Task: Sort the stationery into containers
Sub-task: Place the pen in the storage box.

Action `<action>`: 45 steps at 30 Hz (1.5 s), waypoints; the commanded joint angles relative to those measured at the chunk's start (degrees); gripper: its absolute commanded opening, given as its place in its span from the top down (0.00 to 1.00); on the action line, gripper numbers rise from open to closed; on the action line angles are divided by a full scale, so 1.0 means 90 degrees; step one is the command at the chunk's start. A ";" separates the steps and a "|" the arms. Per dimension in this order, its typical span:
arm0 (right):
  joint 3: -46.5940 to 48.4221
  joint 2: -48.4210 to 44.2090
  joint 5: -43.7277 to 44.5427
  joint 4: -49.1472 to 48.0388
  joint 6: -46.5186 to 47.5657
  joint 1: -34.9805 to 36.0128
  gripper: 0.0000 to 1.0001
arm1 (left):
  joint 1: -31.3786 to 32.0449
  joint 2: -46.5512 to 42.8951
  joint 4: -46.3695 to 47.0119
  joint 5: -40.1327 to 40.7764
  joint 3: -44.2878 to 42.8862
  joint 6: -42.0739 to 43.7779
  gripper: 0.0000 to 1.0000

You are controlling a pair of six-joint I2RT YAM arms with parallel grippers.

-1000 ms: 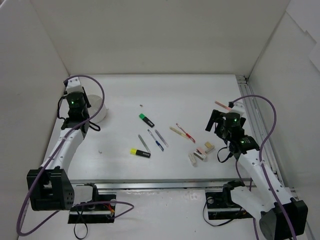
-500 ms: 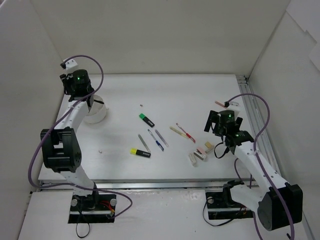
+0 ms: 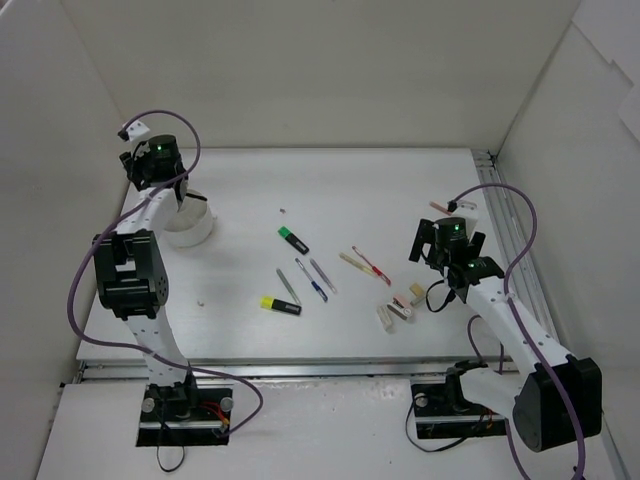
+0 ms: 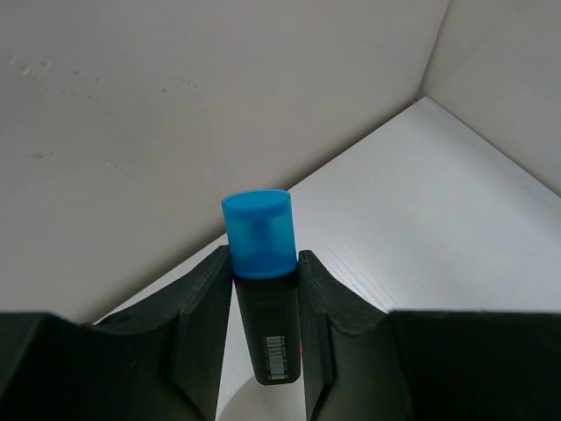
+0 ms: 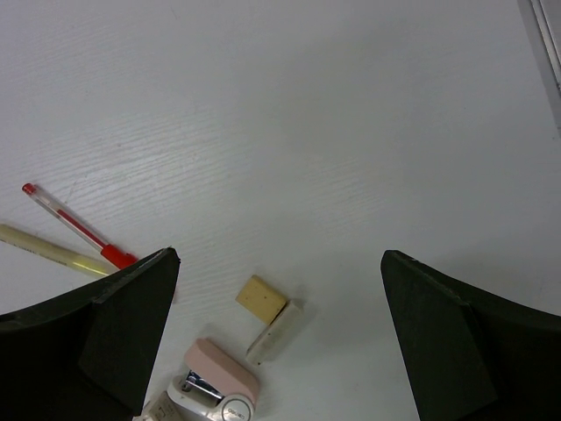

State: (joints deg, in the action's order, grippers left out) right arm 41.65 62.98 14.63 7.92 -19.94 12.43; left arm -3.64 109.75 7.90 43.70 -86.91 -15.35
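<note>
My left gripper is shut on a black highlighter with a blue cap, held cap-out towards the back wall. In the top view it hangs above the far-left side of the round white tub. My right gripper is open and empty, well above the table near a tan eraser, a white eraser and a pink stapler. In the top view it is at the right. A green highlighter, a yellow highlighter and thin pens lie mid-table.
A red pen and a beige stick lie left of the right gripper. White walls enclose the table on the left, back and right. A metal rail runs along the right edge. A tiny speck lies near the back.
The left arm has swung from over the tub's near side back towards the far-left corner. The right gripper has shifted slightly towards the erasers.
</note>
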 commanded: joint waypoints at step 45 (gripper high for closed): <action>0.0128 -0.0308 0.0317 -0.0236 0.0058 -0.0023 0.02 | -0.0074 -0.0935 0.0411 -0.0285 0.1522 -0.1731 0.70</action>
State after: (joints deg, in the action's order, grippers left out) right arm 41.71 61.25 16.51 7.92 -19.25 12.40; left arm -3.88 105.43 8.88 41.63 -72.99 -29.26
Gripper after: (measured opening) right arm 0.980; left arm 0.304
